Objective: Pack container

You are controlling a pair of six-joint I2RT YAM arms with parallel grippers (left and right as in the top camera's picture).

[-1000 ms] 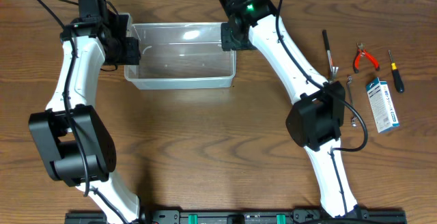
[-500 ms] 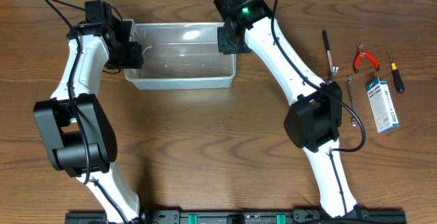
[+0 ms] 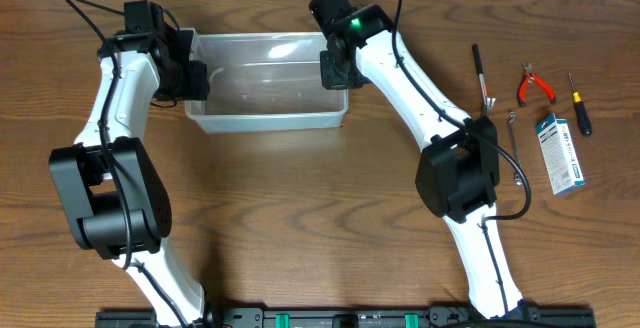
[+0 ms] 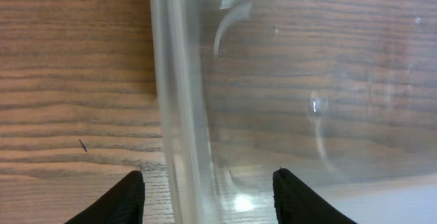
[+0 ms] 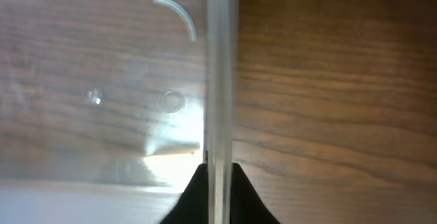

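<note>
The clear container stands empty at the back middle of the table. My left gripper is open and straddles the container's left wall, one finger outside and the other inside, neither touching it. My right gripper is shut on the right wall, which runs straight down between its two dark fingertips. In the left wrist view, the left gripper has the wall off-centre, nearer its outer finger.
Hand tools lie at the right: a black-handled tool, red pliers, a screwdriver, a silver wrench and a small blue-and-white box. Both arms reach in from the front edge.
My right gripper has closed on the container's right wall. The left arm has come down a little at the left wall, and the container has shifted slightly right.
</note>
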